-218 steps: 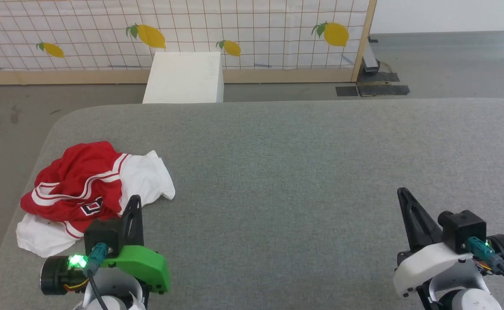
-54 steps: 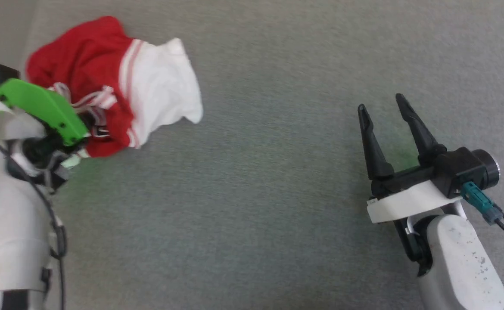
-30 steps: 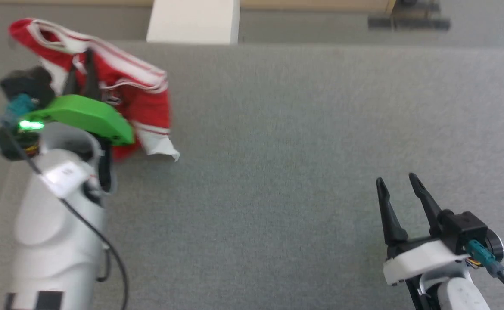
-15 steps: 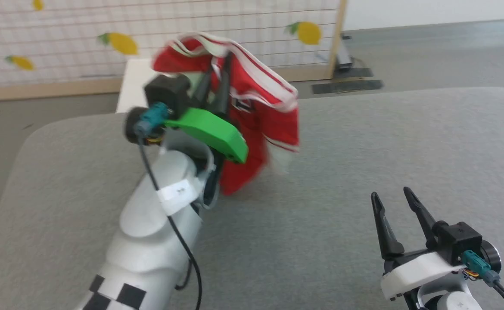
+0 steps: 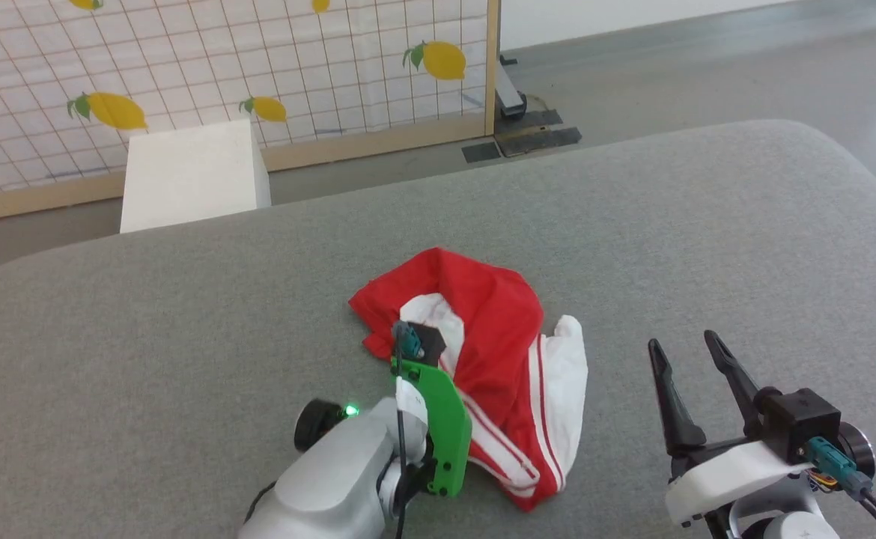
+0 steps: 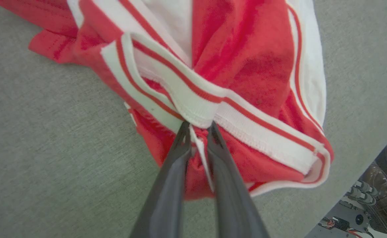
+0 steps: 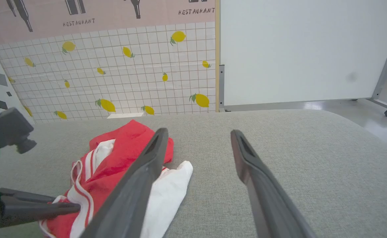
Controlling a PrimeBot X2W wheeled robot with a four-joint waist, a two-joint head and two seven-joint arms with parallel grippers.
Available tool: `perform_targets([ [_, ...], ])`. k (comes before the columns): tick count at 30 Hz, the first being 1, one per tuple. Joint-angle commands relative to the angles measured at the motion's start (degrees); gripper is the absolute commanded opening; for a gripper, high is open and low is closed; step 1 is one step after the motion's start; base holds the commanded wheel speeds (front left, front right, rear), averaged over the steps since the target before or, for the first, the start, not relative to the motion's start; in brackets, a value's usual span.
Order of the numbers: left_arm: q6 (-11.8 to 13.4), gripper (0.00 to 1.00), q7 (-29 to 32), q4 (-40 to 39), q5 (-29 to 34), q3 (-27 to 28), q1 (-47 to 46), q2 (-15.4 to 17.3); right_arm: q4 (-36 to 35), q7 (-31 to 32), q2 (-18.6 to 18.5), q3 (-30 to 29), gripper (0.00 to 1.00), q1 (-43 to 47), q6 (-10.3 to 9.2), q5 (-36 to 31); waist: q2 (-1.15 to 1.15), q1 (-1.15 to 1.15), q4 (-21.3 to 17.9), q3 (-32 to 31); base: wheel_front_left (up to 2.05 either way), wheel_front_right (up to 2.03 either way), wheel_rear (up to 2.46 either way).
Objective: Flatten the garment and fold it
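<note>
Garment point(image 5: 498, 329) lowered onto table point(image 5: 183, 314), left pincer point(image 6: 198, 125) nipping its striped trim, right pincer point(image 5: 683, 339) spread, empty

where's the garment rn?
Head view: the garment lies crumpled on the grey table, centre and near the robot, pinched in the left gripper. The open right gripper is to its right, apart.

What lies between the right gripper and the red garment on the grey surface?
The stretch is bare: in the head view, plain grey surface lies between the open right gripper and the garment.
</note>
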Motion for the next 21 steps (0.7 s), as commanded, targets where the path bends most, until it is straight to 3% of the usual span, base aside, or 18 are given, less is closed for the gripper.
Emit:
perform_targets([
  [1, -0.1, 0.58, 1.5, 0.5, -0.6, -0.5, 0.9, 0.2, 0.0, 0.3, 0.0, 0.0, 1.00, 0.3, -0.09, 0.5, 0.00, 0.00, 0.8, 0.6, 0.00, 0.00, 0.00],
  [2, 0.1, 1.00, 2.4, 0.7, -0.9, -0.5, 1.1, 0.2, 0.1, 0.4, 0.0, 0.1, 1.00, 0.2, -0.09, 0.6, 0.00, 0.00, 1.1, 0.8, 0.00, 0.00, 0.00],
  [4, 0.2, 1.00, 2.3, 0.2, -1.3, -0.2, 1.3, 0.3, 0.2, 0.4, 0.0, 0.2, 1.00, 0.0, -0.09, 0.8, 0.00, 0.00, 1.9, 1.1, 0.00, 0.00, 0.00],
  [7, 1.0, 1.00, -4.7, -2.9, -1.3, 2.2, 1.2, 1.0, 0.4, 0.5, 0.0, 0.3, 1.00, -0.5, -0.09, 0.9, 0.00, 0.00, 2.9, 1.3, 0.00, 0.00, 0.00],
  [14, 2.8, 1.00, -34.3, -13.8, 1.4, 10.4, 4.7, 4.8, 0.9, -0.1, 0.0, -0.8, 1.00, -1.3, -0.09, 1.0, 0.00, 0.00, 5.3, 1.8, 0.00, 0.00, 0.00],
  [16, 3.5, 1.00, -37.8, -16.8, 2.3, 12.9, 6.7, 6.0, 0.9, -0.2, 0.0, -1.2, 1.00, -1.2, -0.09, 1.0, 0.00, 0.00, 6.1, 1.8, 0.00, 0.00, 0.00],
  [21, 4.2, 1.00, -38.8, -27.8, 8.9, 21.6, 13.4, 7.9, 1.6, 0.1, 0.0, -3.0, 1.00, -1.8, -0.09, 1.3, 0.00, 0.00, 7.8, 2.0, 0.00, 0.00, 0.00],
])
